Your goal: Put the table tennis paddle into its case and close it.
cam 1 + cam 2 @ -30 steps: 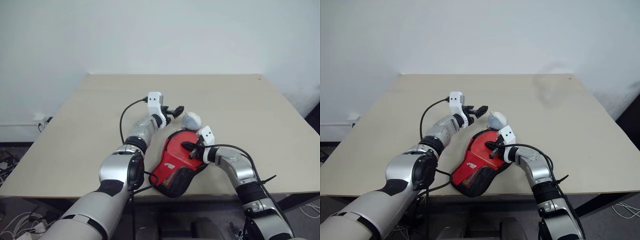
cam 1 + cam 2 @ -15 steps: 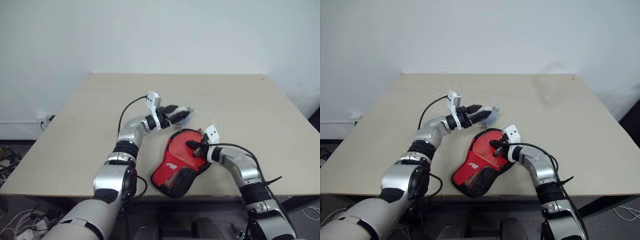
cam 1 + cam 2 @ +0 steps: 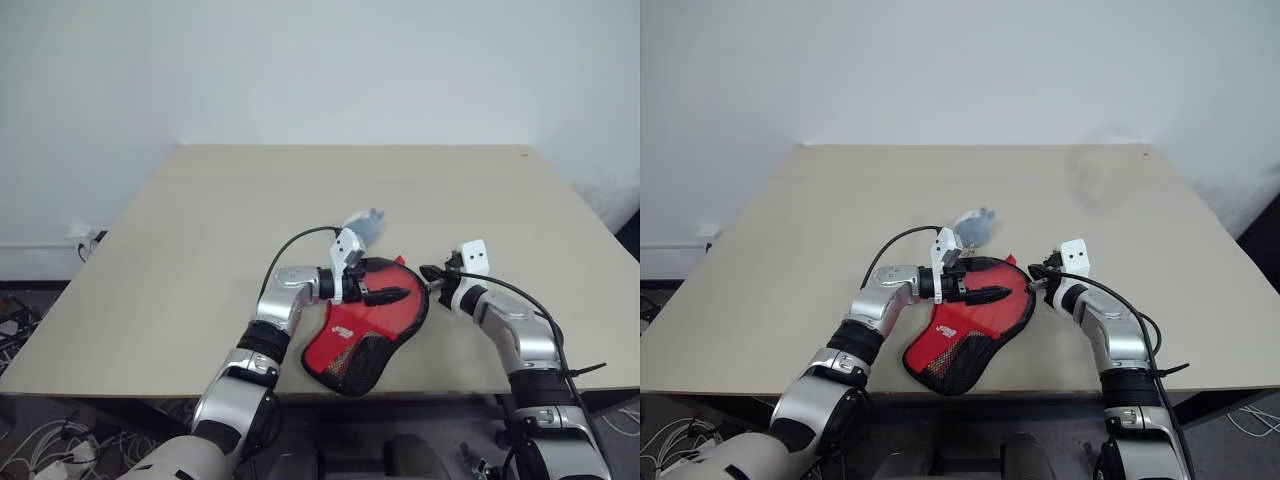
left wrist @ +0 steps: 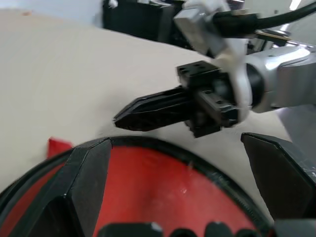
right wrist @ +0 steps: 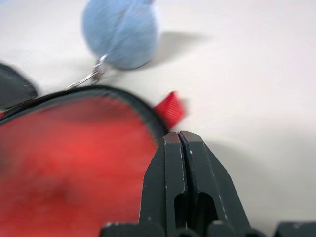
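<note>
Left eye view: open left fingers (image 3: 398, 294) over the case (image 3: 365, 325), closed right fingers (image 3: 428, 272) beside it, puff (image 3: 366, 224) behind.

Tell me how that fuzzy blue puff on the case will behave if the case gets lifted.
The puff looks soft and light, so it would probably dangle and swing from its short chain. Being rounded, it may roll a little when the case shifts.

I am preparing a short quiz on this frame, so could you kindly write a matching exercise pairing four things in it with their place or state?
Things:
1. left gripper
2. right gripper
3. puff
4. case

States:
A. grey-blue, on the table beyond the case
B. shut, beside the case's rim
C. lying flat, red paddle showing inside
D. open, over the red face

Pairs: 1-D, 2-B, 3-A, 4-C
</note>
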